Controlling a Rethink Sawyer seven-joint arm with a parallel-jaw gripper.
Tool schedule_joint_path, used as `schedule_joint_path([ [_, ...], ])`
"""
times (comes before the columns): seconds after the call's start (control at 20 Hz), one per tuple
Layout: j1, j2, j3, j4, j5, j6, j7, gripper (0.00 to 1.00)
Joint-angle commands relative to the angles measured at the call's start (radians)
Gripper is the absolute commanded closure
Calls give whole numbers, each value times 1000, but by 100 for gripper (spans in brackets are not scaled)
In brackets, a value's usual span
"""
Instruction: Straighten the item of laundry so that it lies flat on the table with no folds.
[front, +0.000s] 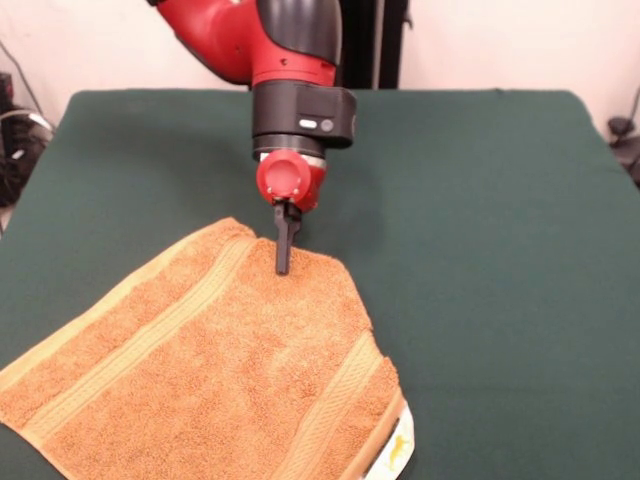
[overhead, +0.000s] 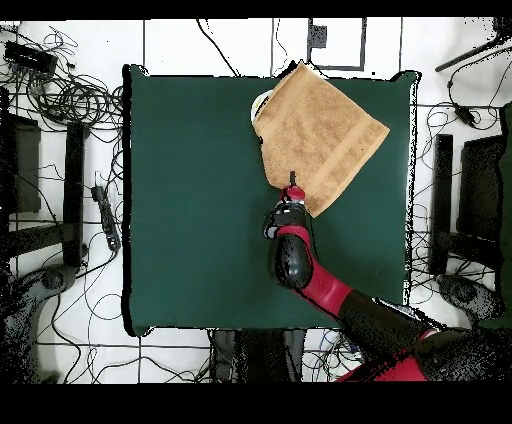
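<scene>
Orange-tan towel (front: 210, 350) edge sits under the gripper (front: 284, 262), jaws' state unclear.

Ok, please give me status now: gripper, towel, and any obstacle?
Gripper down on towel edge, looks shut. Towel near table edge, white tag showing. No obstacles.

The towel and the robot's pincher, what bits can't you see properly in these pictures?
- Towel: the front view's bottom edge cuts off its near end.
- White tag: too small in both views to read any print.
- Towel's underside: hidden by the towel itself, so any tucked fold there can't be judged.
- Gripper: its dark tip sits at the towel's far edge, but whether it is open, shut or pinching cloth is unclear; overhead, the tip shows past the arm.
</scene>
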Motion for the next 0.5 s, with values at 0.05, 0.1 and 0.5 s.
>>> schedule_joint_path([
  [0.05,231,356,342,-430,260,507,254,0],
  [0.1,229,352,343,-423,268,512,253,0],
  [0.5,219,349,352,-407,289,548,234,0],
])
